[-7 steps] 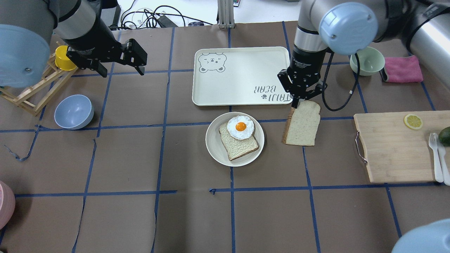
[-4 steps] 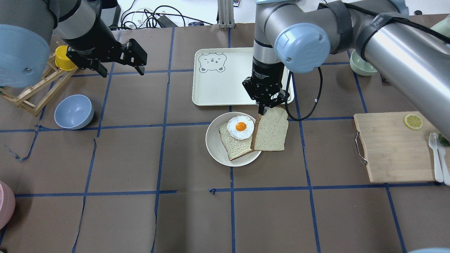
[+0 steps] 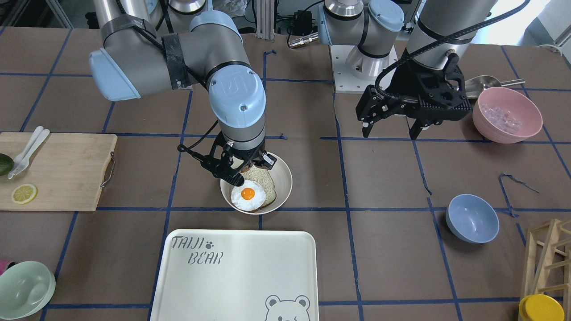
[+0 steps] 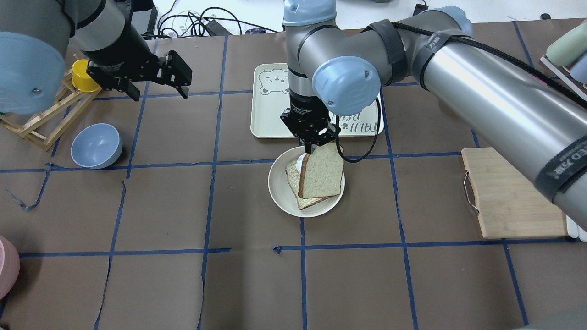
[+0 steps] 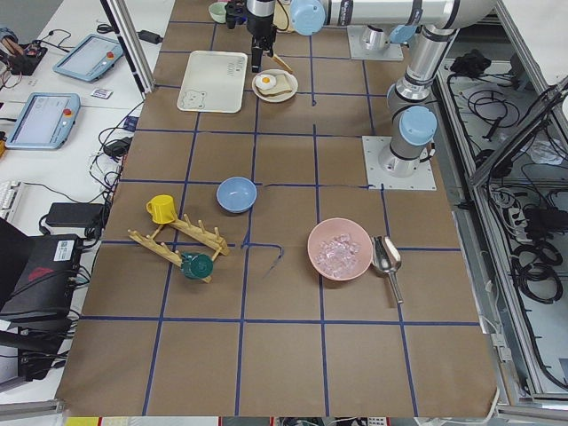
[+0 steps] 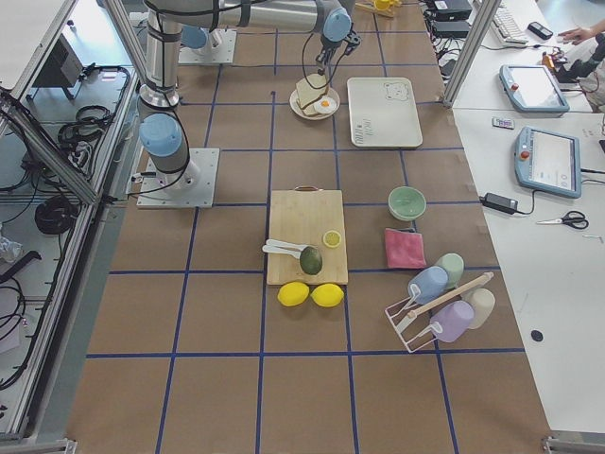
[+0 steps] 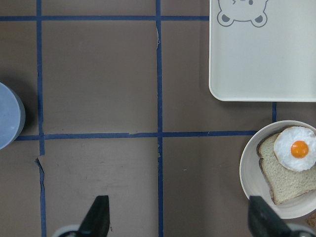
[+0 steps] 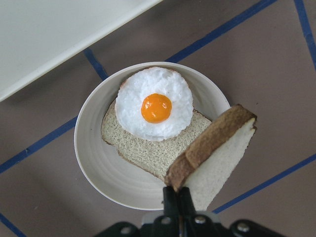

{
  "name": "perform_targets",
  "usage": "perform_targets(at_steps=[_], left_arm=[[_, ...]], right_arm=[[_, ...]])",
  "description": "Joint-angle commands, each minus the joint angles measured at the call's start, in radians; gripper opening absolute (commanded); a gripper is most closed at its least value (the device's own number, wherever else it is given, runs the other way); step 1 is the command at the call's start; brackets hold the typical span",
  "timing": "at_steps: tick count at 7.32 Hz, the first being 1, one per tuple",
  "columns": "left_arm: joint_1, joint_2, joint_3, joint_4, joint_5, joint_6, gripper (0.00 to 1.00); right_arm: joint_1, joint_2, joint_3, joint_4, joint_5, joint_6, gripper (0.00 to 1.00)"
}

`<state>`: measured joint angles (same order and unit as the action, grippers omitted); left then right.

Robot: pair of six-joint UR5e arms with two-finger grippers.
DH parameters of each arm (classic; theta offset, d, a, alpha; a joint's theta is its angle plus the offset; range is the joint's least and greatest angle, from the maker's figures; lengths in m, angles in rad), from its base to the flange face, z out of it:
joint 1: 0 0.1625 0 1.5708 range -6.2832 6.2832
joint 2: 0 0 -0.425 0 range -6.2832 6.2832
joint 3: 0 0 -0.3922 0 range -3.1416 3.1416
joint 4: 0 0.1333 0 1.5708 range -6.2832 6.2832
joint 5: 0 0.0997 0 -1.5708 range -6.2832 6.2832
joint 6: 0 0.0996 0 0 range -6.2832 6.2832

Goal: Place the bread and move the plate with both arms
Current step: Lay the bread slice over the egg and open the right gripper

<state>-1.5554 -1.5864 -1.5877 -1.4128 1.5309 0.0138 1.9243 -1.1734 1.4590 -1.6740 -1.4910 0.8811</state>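
Bread [image 4: 323, 172] pinched at its top crust between the pressed-together fingers of the right gripper [image 4: 312, 149], hanging tilted, edge-up, over the plate [image 4: 276, 183]. Under it on the plate, a smaller slice [image 8: 143, 148] topped with a fried egg [image 8: 155, 108]. Just beyond the plate, the tray [image 4: 268, 114]. Well off to the side, the left gripper [image 4: 161, 96], above the table, fingers spread wide, gripping nothing. Near that, a blue bowl [image 4: 96, 145].

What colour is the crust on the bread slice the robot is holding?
Dark brown, on the squarish pale bread slice; clearest in the right wrist-mounted view.
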Motion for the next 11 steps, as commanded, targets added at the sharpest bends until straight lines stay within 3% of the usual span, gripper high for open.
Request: perform_targets(at_steps=[1, 8, 9, 10, 11], left_arm=[[0.0, -0.001, 0.0, 0.002, 0.0, 0.0, 1.0], [0.0, -0.006, 0.002, 0.002, 0.0, 0.0, 1.0], [0.0, -0.006, 0.002, 0.002, 0.0, 0.0, 1.0], [0.0, -0.006, 0.002, 0.003, 0.0, 0.0, 1.0], [0.0, -0.006, 0.002, 0.003, 0.0, 0.0, 1.0]], right_arm=[[0.002, 0.011, 0.003, -0.024, -0.002, -0.004, 0.0], [0.004, 0.061, 0.009, -0.064, 0.008, -0.002, 0.0], [0.004, 0.063, 0.009, -0.09, 0.061, -0.007, 0.0], [0.004, 0.076, 0.011, -0.12, 0.064, -0.008, 0.06], [0.005, 0.086, 0.011, -0.133, 0.064, -0.033, 0.23]])
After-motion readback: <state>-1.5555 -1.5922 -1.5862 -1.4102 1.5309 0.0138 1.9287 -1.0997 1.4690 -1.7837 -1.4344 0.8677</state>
